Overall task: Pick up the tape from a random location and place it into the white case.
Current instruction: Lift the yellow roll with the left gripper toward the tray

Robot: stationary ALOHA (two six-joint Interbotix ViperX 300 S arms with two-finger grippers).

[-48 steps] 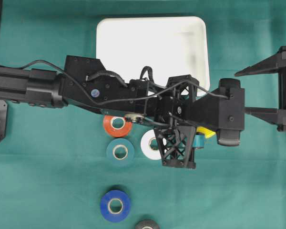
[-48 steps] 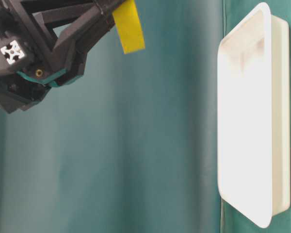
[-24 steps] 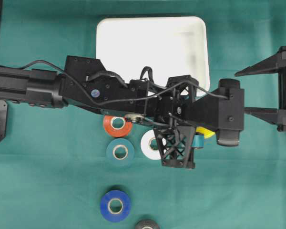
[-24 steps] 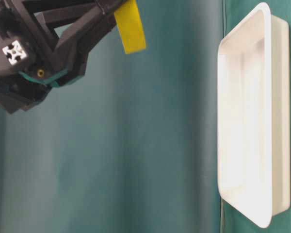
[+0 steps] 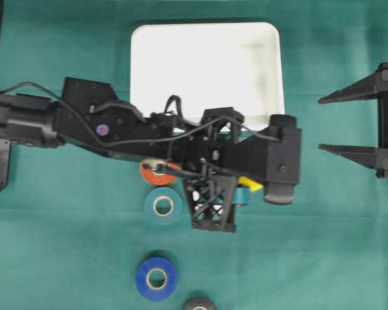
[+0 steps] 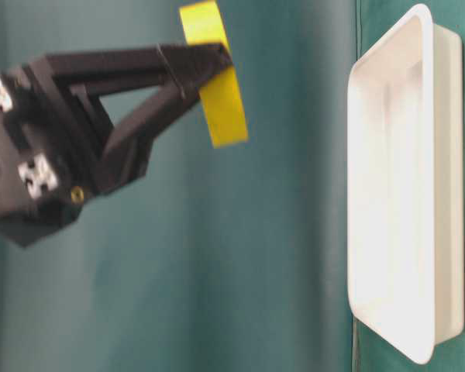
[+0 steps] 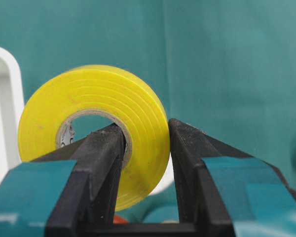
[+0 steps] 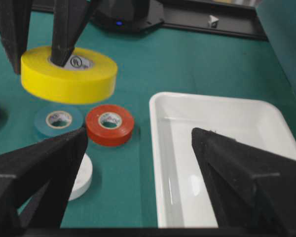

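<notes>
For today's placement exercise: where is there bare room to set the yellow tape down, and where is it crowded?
The white case is bare inside. Bare cloth also lies between the case and the right gripper. It is crowded below the case, where the orange, teal and white rolls cluster; the left gripper holds the yellow tape above them.

The left claw [image 7: 147, 148] is being kept clamped on the yellow tape [image 7: 96, 126], one finger inside its core, while the right claw [image 5: 339, 123] is being held wide apart, level.
</notes>
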